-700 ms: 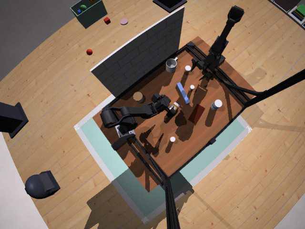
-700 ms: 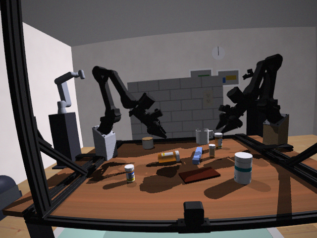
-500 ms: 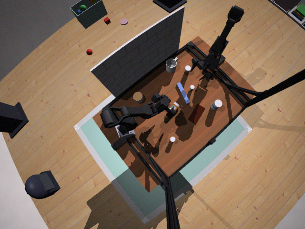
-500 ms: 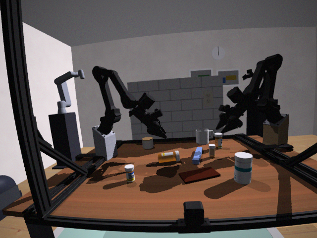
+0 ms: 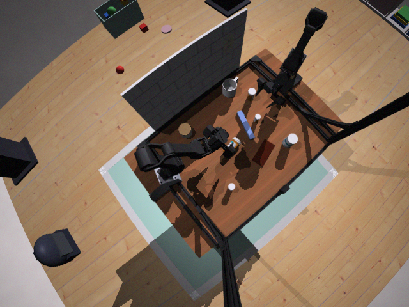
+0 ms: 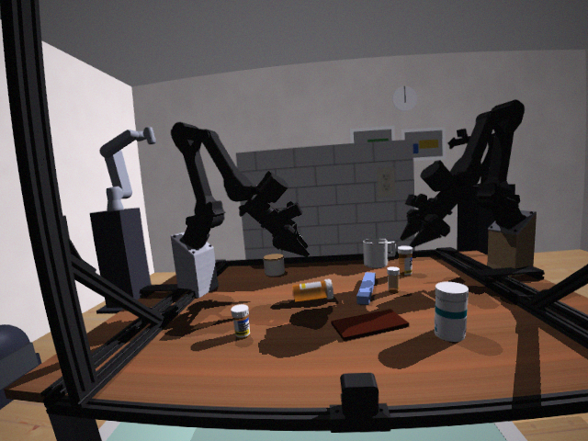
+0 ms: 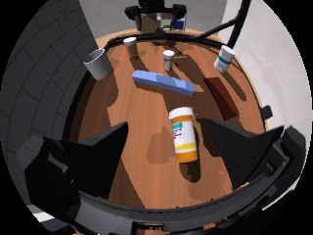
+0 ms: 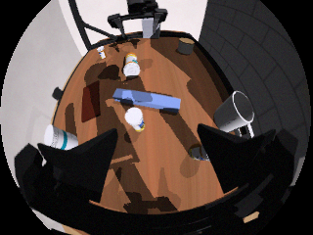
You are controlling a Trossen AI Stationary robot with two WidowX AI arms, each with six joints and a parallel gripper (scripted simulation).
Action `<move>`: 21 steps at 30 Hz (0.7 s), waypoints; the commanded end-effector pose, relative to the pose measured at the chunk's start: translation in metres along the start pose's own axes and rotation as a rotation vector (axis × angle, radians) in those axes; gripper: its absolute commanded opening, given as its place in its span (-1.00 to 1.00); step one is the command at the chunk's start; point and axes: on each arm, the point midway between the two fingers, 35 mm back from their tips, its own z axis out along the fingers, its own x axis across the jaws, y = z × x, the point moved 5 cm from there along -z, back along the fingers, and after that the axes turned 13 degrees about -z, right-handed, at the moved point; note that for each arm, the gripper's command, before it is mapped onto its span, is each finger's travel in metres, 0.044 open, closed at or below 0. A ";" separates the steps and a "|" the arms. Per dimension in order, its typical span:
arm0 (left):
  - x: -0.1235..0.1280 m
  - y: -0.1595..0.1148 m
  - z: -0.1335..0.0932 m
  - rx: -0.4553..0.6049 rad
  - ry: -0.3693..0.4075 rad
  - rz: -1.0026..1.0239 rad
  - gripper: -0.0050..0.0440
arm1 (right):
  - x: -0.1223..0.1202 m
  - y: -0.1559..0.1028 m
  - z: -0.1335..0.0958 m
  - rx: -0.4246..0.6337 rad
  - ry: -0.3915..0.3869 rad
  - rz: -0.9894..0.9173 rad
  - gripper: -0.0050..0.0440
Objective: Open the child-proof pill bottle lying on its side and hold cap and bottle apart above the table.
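Observation:
An orange pill bottle (image 6: pixel 311 289) with a white cap (image 6: pixel 328 288) lies on its side near the middle of the table. It also shows in the overhead view (image 5: pixel 235 142) and in the left wrist view (image 7: pixel 183 133), where its cap (image 7: pixel 180 114) points away from the camera. My left gripper (image 6: pixel 295 243) is open and empty, hovering above and a little behind the bottle; the bottle lies between its fingers in the left wrist view. My right gripper (image 6: pixel 424 230) is open and empty, up in the air near the far right, to the right of the mug and an upright bottle.
A blue bar (image 6: pixel 367 287), a dark red flat block (image 6: pixel 369 323), a white mug (image 6: pixel 376 252), a large white jar (image 6: pixel 450 310), a tan-lidded jar (image 6: pixel 274 264) and three small upright bottles (image 6: pixel 240 321) (image 6: pixel 393 277) (image 6: pixel 404 259) stand around. A grey brick wall (image 6: pixel 327 199) lines the back.

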 end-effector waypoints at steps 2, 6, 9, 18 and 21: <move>-0.004 0.002 0.005 0.049 0.007 -0.002 1.00 | 0.000 0.000 0.000 0.000 0.000 0.000 1.00; -0.013 0.005 0.017 0.184 0.033 -0.006 1.00 | 0.000 0.000 0.000 0.000 0.000 0.000 1.00; -0.023 0.010 0.028 0.289 0.050 -0.019 1.00 | 0.000 0.000 0.000 0.000 0.000 0.000 1.00; -0.036 0.011 0.045 0.534 0.119 -0.046 1.00 | 0.000 0.000 0.000 0.000 0.000 0.000 1.00; -0.039 0.010 0.049 0.622 0.151 -0.057 1.00 | 0.000 0.000 0.000 0.000 0.000 0.000 1.00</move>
